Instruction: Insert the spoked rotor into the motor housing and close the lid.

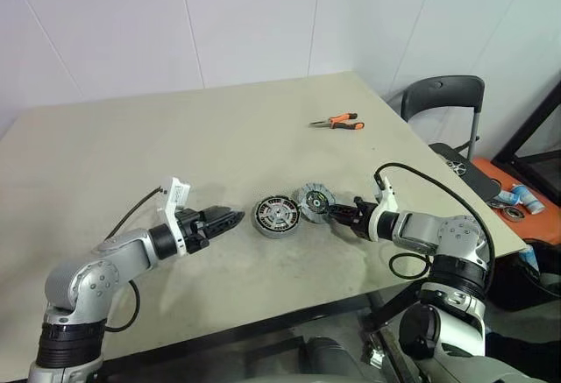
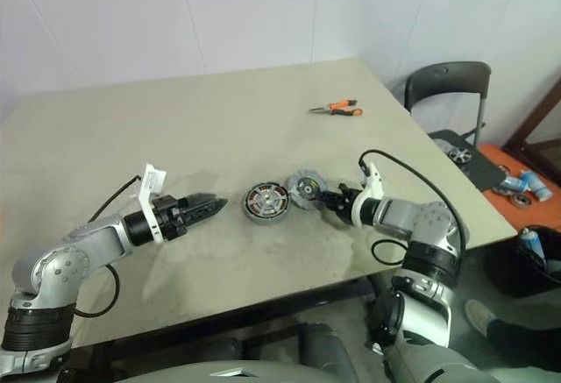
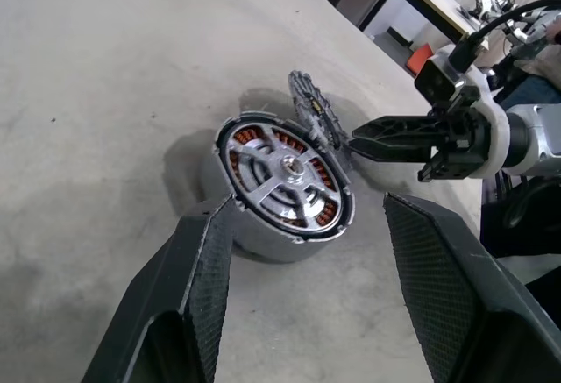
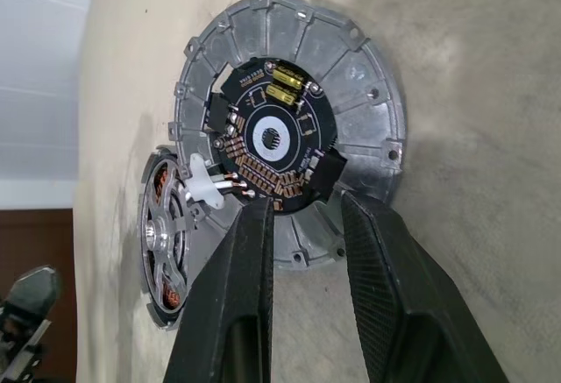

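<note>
The motor housing point(image 1: 276, 216) lies flat in the middle of the table, with copper windings showing inside it. The spoked rotor point(image 3: 263, 168) sits in it, a dark ring at the rim with spokes to a small hub. Just right of the housing, the lid point(image 1: 311, 197) stands tilted on its edge, its ribbed face and dark centre board point(image 4: 276, 142) turned toward my right gripper point(image 1: 334, 211). That gripper is part open at the lid's lower part, with its fingertips at the board. My left gripper point(image 1: 235, 218) hangs open just left of the housing, holding nothing.
Orange-handled pliers point(image 1: 337, 122) lie far back on the right of the table. A black chair point(image 1: 443, 94) and an orange box of parts point(image 1: 517, 199) stand beyond the table's right edge. The table's front edge runs close below both arms.
</note>
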